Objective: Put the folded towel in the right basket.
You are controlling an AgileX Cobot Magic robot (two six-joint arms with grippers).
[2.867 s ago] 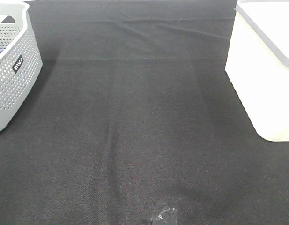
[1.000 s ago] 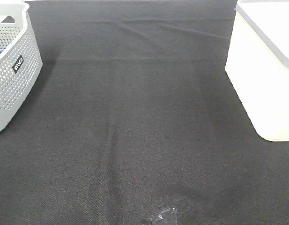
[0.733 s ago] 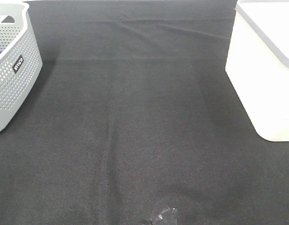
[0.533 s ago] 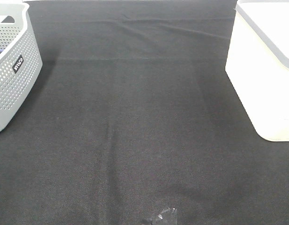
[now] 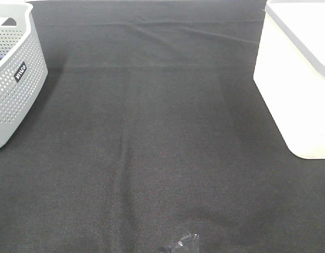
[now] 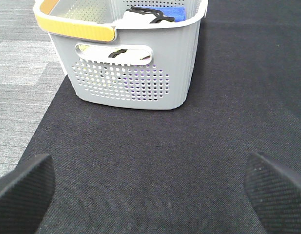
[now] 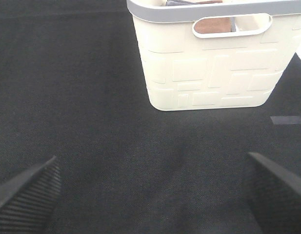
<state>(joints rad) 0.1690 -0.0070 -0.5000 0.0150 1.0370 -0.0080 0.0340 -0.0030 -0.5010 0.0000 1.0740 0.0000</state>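
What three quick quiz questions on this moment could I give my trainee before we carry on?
1. True or false: both sets of fingers are spread wide with nothing between them.
2. Which basket has a yellow handle? A) the grey perforated basket B) the cream basket
3. Fill in: the surface under both baskets is a ____ cloth.

Key
1. True. The left gripper and the right gripper each show one pad at either edge of their wrist view, with only cloth between.
2. A. The yellow handle sits on the grey basket's rim.
3. Black.
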